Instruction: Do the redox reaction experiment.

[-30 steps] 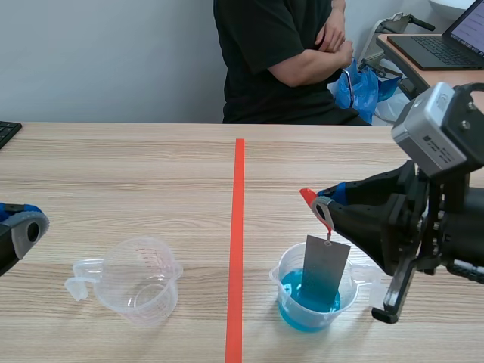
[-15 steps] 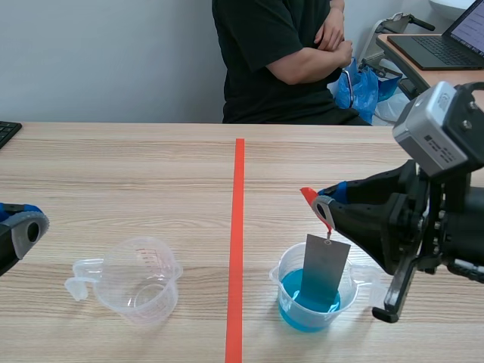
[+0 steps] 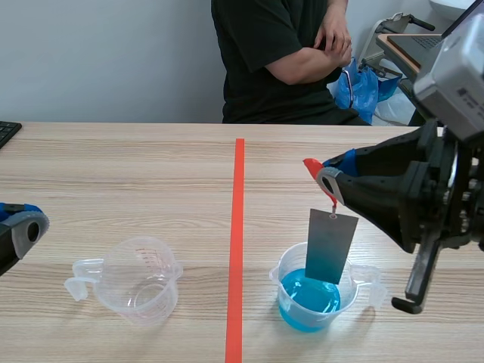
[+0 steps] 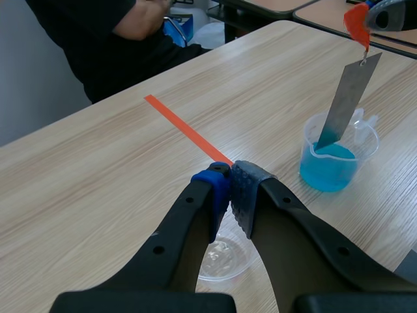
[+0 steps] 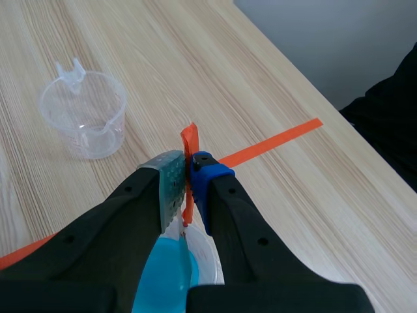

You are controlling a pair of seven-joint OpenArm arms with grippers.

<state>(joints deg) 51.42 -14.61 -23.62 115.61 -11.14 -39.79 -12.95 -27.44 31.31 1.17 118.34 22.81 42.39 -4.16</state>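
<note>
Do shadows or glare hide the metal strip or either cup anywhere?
Scene view: soft even light, faint shadows under the empty cup and the cup of blue liquid; metal strip shows without glare. Left wrist view: the left pincer covers much of the empty cup. Right wrist view: the right pincer, shut on the red tab, hides the strip.

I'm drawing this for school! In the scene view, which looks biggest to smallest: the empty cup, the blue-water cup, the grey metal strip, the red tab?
1. empty cup and blue-water cup: they look about the same, so it's a tie.
2. grey metal strip.
3. red tab, the smallest.
</note>
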